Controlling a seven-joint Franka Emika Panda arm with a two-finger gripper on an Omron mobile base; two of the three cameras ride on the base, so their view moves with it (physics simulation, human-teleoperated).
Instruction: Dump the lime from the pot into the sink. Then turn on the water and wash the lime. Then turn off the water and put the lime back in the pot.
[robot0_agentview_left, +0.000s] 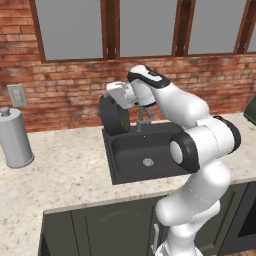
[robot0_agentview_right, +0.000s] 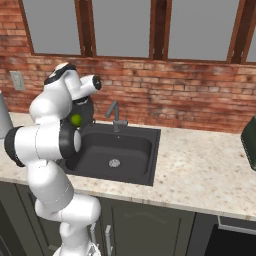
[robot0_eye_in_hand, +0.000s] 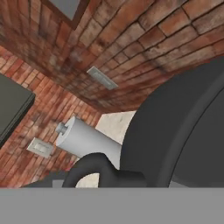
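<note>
I'm gripping the pot (robot0_agentview_left: 114, 116) by its handle, tipping it on edge over the sink (robot0_agentview_left: 131, 169), lime (robot0_agentview_right: 76, 119) sitting inside, risking it rolling onto the counter.

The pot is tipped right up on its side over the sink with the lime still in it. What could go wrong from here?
The lime sits near the pot's left-hand rim, by the sink's edge. It might drop onto the counter instead of into the basin.

The pot hangs close to the faucet, so more tilting could knock it.

The gripper's hold is hidden, so I cannot tell whether the pot might slip.
</note>
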